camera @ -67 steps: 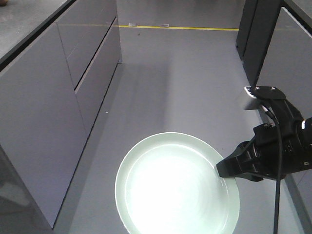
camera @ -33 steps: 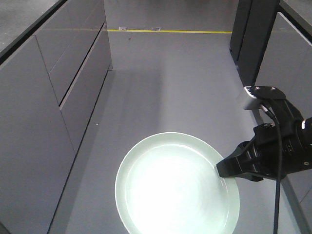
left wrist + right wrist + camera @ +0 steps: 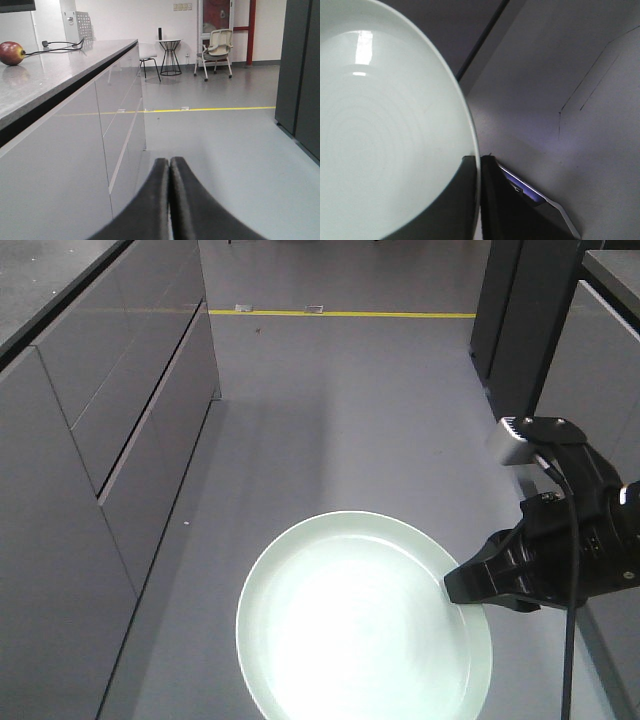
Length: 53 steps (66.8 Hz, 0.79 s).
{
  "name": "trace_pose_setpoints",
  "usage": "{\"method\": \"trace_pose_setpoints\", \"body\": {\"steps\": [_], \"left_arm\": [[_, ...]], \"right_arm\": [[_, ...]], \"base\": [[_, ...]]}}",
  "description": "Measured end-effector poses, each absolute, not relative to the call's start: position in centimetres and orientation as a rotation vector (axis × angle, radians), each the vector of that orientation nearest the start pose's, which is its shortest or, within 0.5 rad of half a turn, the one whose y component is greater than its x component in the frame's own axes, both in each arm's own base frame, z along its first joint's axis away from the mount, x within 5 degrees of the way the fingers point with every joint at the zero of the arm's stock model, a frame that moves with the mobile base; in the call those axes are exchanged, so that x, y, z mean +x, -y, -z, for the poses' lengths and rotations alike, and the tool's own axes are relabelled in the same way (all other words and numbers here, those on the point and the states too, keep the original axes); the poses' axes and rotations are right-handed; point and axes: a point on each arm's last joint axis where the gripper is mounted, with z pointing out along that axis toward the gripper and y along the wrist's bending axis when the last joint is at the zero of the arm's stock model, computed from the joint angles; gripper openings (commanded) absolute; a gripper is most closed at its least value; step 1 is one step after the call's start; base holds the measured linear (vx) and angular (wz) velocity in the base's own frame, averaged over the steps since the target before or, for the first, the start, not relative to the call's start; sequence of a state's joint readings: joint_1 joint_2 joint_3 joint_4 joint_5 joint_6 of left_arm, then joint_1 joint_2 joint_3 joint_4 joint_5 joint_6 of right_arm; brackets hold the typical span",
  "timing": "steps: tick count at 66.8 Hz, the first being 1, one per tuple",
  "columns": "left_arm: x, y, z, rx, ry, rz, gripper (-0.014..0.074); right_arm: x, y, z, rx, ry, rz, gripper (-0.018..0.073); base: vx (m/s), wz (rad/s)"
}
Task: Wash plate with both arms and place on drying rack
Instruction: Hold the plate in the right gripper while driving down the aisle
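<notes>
Holding pale mint plate clamped by right rim in right gripper, left gripper pinched together, empty; keep level, slow.

Lighting: even, indoor. Glare: blown-out white across plate centre. Counter: glossy sheen. Right-wrist view: soft focus.

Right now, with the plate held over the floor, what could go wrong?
The right tool grips the plate only at one edge; it may tilt or slip and fall to the floor. The left tool is shut, away from the plate, so nothing else supports it. The cabinets stand near on the left; a turn could knock the plate.
</notes>
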<state>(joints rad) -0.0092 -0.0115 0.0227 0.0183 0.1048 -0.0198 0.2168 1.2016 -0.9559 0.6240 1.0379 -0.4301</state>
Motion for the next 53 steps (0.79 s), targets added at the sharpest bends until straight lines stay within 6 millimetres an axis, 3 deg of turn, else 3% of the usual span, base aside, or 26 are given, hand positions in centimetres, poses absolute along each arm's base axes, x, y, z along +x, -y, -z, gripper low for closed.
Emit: {"method": "trace_pose_setpoints", "body": {"steps": [53], "left_arm": [[5.65,0.03,-19.66,0.005,-1.600,0.007,-0.0006]], "right_arm": [[20.57,-9.22,-31.23,-0.553,-2.561,-0.747,-0.0004]], "base": [[0.30,0.00]]}}
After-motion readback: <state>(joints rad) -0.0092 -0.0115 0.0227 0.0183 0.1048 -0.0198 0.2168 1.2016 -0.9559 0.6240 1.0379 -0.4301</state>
